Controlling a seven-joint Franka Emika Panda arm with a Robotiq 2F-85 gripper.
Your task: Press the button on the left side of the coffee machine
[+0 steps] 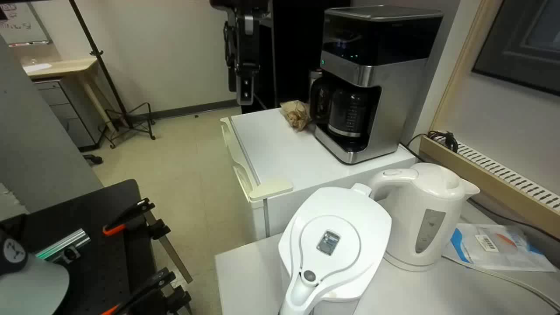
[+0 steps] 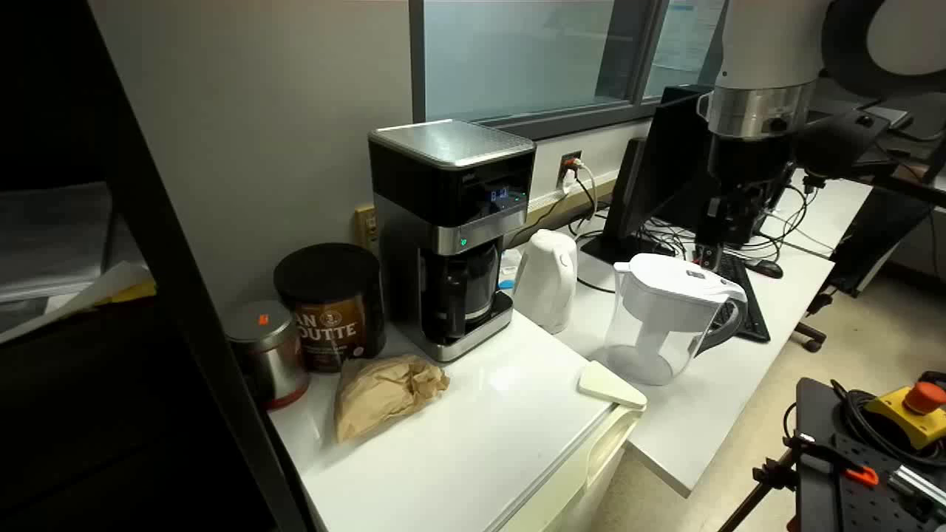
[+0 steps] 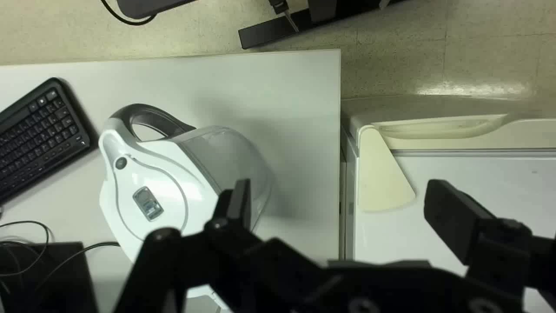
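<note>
- Machine (image 2: 443,210), one: upright, between tub (image 2: 336,310) and kettle (image 2: 548,284).
- Hand (image 3: 341,195), one: spread wide, empty, well apart from machine; your step looks like the approach.
- Button (image 2: 463,242), one, presumably that lit green: bring your hand across, closed, to press.

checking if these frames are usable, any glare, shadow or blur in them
Wrist view: the claw looks black and soft-edged, glare brightens the floor, and a faint shadow falls on the desk beside the water jug; in an exterior view, the coffee machine shows lit digits too fuzzy to read surely.
</note>
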